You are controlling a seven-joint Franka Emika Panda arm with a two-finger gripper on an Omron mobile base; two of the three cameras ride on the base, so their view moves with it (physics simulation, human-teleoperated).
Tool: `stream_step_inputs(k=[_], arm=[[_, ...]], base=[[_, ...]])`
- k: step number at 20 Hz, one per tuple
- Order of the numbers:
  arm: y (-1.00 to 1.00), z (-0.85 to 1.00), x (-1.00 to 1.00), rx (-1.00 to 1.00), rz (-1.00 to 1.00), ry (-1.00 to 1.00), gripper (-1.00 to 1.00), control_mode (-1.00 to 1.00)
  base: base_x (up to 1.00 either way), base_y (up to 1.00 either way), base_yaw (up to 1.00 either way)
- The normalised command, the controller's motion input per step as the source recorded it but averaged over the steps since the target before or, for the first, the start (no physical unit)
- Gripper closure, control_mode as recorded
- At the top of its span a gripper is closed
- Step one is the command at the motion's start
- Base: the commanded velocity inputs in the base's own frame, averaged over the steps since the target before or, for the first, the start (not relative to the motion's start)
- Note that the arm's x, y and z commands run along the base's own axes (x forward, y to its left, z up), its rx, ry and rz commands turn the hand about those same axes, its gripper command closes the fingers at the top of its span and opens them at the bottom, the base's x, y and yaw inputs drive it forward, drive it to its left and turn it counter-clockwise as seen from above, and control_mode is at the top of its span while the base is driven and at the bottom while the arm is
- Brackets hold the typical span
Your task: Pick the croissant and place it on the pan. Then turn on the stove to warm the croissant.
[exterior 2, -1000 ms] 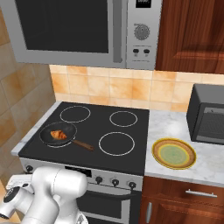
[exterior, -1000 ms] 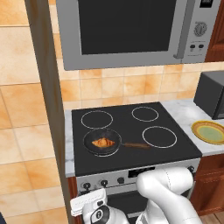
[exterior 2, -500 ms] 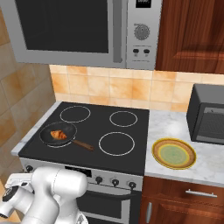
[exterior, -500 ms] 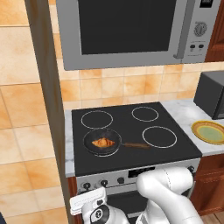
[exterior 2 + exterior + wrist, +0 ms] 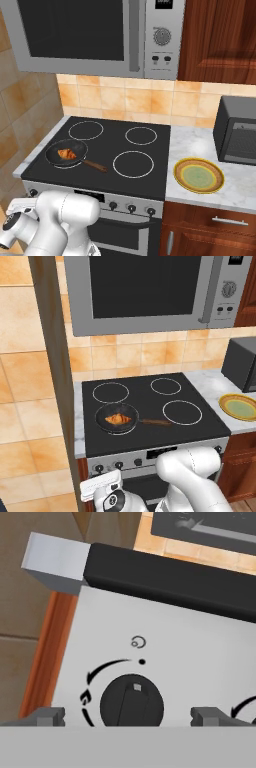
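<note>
**Croissant in pan; claw open in front of a stove knob**

Left base view: the croissant (image 5: 118,419) lies inside the pan (image 5: 117,418), left of frame centre. The pan sits on the front-left burner ring of the stove (image 5: 150,416), its brown handle pointing toward the right of the frame. The other three white rings carry nothing. Small black knobs run along the silver front panel in the lower part of the frame. The white arm bends low in front of that panel, at the bottom of the frame.

Right base view: same arrangement, with pan and croissant at left of centre. A yellow-green rimmed plate (image 5: 198,175) rests on the marble countertop (image 5: 200,145) right of the stove, well apart from the pan. A dark box-shaped appliance (image 5: 237,131) stands behind the plate at the right edge. A grey microwave (image 5: 95,35) hangs across the upper part of the frame.

Hand view: the claw (image 5: 129,716) is open, its two grey fingertips (image 5: 47,716) standing wide at lower left and lower right. One black knob (image 5: 131,701) lies between them at bottom centre, touched by neither tip. White pointer mark on the knob faces the top of the frame. Above it on the silver panel are a black dot and a small burner symbol; a curved arrow sweeps down the knob's left side.
</note>
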Motion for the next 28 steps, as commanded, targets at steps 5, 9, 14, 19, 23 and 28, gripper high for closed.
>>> stream_step_inputs(k=[5,9,14,19,23,28], arm=[[-0.16,0.05,0.00,0.00,0.00,0.00,-1.00,-1.00],[-0.08,0.05,0.00,0.00,0.00,0.00,-1.00,-1.00],[0.00,0.01,0.00,0.00,0.00,0.00,-1.00,-1.00],[0.09,0.00,0.03,0.00,0.00,0.00,1.00,-1.00],[0.03,0.00,0.02,0.00,0.00,0.00,1.00,-1.00],[0.00,0.00,0.00,0.00,0.00,0.01,1.00,-1.00]], base=[[0.00,0.00,0.00],[0.00,0.00,0.00],[0.00,0.00,0.00],[0.00,0.00,0.00],[0.00,0.00,0.00],[0.00,0.00,0.00]])
